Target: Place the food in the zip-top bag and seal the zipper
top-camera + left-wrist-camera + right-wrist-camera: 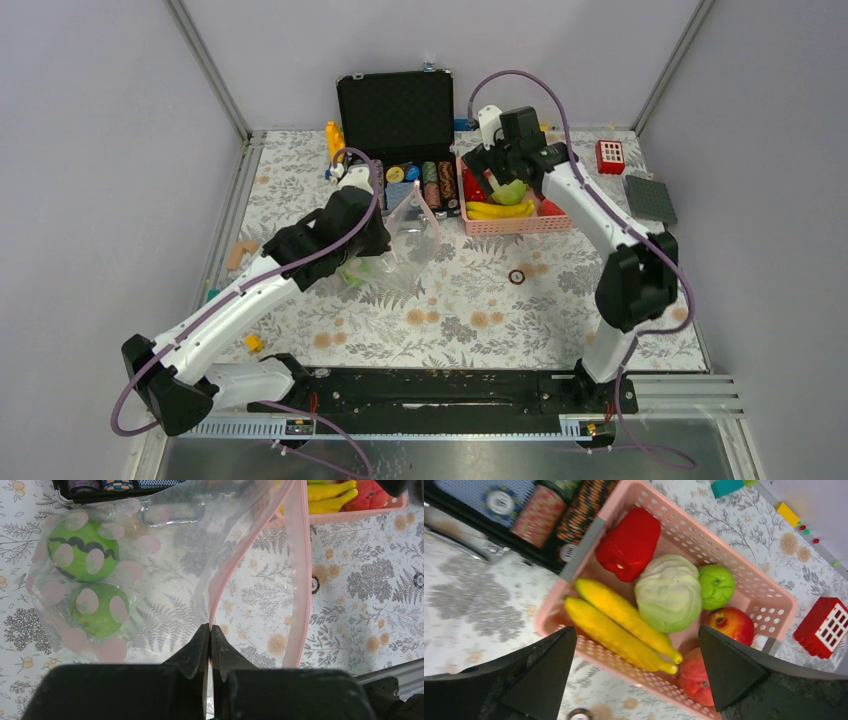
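Resting inside bag (170, 575): two round green items (82, 550)

My left arm (235, 300) and right arm (590, 205) wear white shells between black joints. A purple cable (520, 72) loops along each; my jaws are matte black wedges.

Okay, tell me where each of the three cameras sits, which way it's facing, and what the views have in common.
Top external: above and behind the bases, looking down on the table; both arms show whole.
Left wrist: on the left arm, looking down past the left gripper, shut on the zipper of the zip-top bag.
Right wrist: on the right arm, looking down between the fingers of the open right gripper into the pink basket.
Shared: the yellow bananas in that basket appear in all three.
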Available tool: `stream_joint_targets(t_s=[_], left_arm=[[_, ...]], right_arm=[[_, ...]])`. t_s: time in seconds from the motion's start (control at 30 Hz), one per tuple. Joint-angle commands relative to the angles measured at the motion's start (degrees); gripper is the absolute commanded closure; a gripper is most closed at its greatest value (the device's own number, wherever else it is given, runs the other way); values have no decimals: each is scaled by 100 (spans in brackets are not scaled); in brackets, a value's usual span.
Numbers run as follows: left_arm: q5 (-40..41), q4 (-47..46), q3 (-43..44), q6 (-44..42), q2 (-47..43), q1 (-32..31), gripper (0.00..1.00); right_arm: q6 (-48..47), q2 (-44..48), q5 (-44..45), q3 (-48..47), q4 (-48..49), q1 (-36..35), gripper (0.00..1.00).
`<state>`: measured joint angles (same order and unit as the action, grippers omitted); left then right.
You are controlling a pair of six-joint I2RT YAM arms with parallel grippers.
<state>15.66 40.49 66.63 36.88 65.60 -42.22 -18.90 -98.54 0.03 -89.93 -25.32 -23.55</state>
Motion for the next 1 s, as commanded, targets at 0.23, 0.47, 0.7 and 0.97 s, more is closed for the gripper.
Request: stream_joint_targets(t_s=[0.23, 0.47, 0.7, 0.97], left_arm=[[86, -326, -73, -172, -172, 41, 100], [165, -392, -175, -137, -243, 38, 100], [190, -357, -131, -131, -211, 40, 100], [244, -291, -113, -79, -146, 45, 100]], right_arm=[[-1494, -1688, 324, -1456, -764, 320, 0], [-1642, -2433, 262, -2086, -934, 478, 0], [-1487, -3164, 221, -2604, -1340, 522, 0], [-1195, -3541, 285, -2863, -1712, 571, 4]])
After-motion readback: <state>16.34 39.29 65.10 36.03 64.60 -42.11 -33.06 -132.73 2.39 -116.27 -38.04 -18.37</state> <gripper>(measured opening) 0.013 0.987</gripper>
